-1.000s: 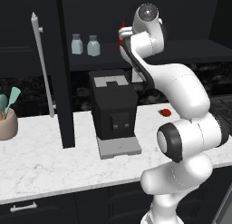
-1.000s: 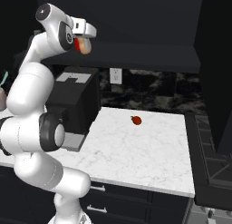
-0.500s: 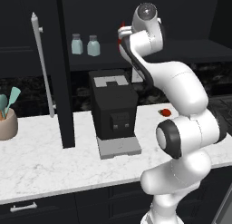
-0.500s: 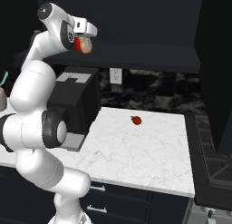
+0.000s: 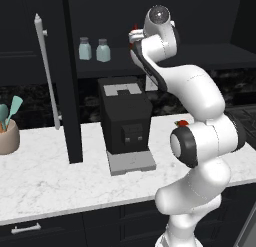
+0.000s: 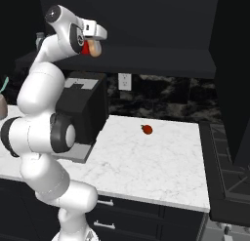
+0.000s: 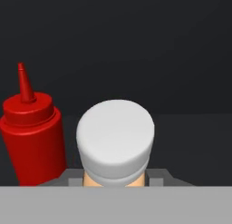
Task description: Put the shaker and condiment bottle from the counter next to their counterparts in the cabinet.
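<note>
My gripper (image 6: pixel 93 45) is raised to the black cabinet's shelf (image 5: pixel 210 53) and is shut on the condiment bottle (image 6: pixel 95 49), a squat orange-tan bottle. In the hand view its white cap (image 7: pixel 115 139) stands upright between the jaws of the gripper (image 7: pixel 115 181). The tall red squeeze bottle (image 7: pixel 31 132) stands on the shelf just left of it, a small gap apart. Two pale blue-green shakers (image 5: pixel 85 48) (image 5: pixel 103 50) stand side by side further left on the same shelf. The white marble counter (image 5: pixel 50 181) lies below.
The cabinet door (image 5: pixel 70 91) with its long grey bar handle (image 5: pixel 46 71) hangs open left of the shakers. A black coffee machine (image 5: pixel 125 121) sits under the shelf. A small red fruit (image 6: pixel 146 130) lies on the counter, a utensil pot (image 5: pixel 7 138) at far left, a stove (image 6: pixel 229 171) at right.
The hand with the condiment bottle has edged slightly further toward the shelf; its grip is unchanged.
</note>
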You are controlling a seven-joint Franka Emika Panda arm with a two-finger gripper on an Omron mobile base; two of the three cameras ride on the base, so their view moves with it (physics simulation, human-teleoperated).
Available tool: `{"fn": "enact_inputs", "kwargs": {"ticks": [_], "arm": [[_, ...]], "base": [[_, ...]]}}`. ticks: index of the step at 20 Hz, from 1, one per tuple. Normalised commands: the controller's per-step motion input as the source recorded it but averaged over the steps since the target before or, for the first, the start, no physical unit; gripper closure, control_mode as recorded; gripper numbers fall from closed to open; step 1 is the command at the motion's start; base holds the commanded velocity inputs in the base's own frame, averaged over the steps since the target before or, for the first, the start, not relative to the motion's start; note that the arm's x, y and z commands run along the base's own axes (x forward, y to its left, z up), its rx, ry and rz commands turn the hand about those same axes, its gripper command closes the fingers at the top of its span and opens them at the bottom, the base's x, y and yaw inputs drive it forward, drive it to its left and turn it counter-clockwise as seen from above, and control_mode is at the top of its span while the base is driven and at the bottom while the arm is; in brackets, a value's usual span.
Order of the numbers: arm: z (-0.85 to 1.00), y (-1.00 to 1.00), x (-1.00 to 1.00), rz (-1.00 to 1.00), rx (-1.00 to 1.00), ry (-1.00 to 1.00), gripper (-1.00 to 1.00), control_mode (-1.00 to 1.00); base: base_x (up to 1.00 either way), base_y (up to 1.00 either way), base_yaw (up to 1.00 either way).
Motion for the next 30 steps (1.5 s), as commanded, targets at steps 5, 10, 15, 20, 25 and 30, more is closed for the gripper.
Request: {"fn": "enact_inputs", "kwargs": {"ticks": [5,10,15,20,25,30], "arm": [[-0.07,0.0,0.21,0.0,0.0,-0.04,1.0,-1.0],[-0.05,0.0,0.12,0.0,0.0,-0.03,1.0,-1.0],[-0.03,0.0,0.05,0.0,0.0,0.0,1.0,-1.0],[-0.07,0.0,0.05,0.0,0.0,0.0,1.0,-1.0],[-0.2,0.0,0.07,0.0,0.0,0.0,1.0,-1.0],[-0.24,0.0,0.07,0.0,0.0,0.0,1.0,-1.0]], "base": [[0.0,0.0,0.0],[0.0,0.0,0.0],[0.0,0.0,0.0],[0.0,0.0,0.0],[0.0,0.0,0.0],[0.0,0.0,0.0]]}}
